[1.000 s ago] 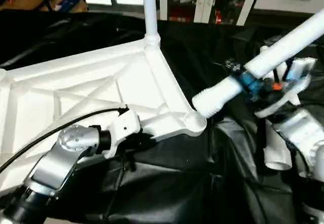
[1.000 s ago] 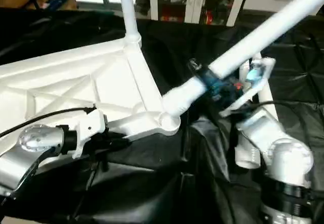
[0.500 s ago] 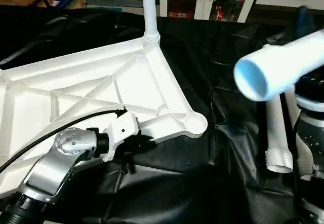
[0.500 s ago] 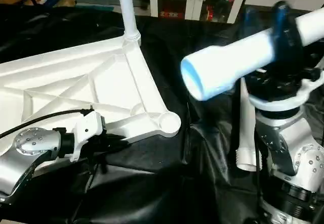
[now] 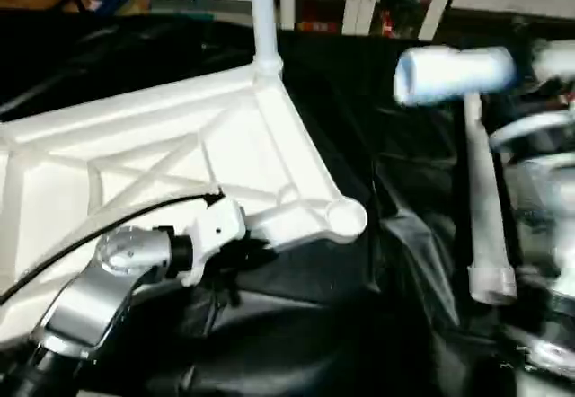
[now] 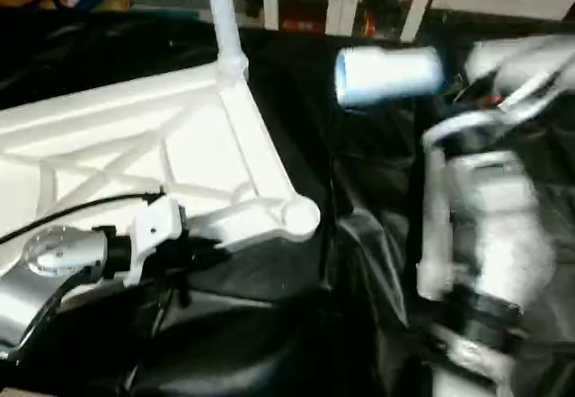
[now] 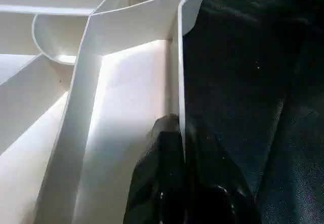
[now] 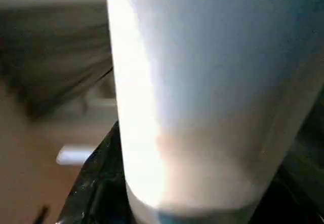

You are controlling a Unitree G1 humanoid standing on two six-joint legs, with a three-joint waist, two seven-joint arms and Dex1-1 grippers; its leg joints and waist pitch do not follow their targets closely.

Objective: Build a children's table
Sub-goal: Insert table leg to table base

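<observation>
White X-ribbed tabletop (image 5: 171, 159) lies underside up, one leg (image 5: 262, 15) upright.

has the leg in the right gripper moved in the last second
Yes. The leg in the right gripper has swung up and away from the tabletop; its end no longer sits at the near corner socket.

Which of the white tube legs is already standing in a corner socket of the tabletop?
The leg at the far corner: it rises upright from its socket. The right gripper holds another leg in the air, and a third leg lies on the black cloth.
</observation>
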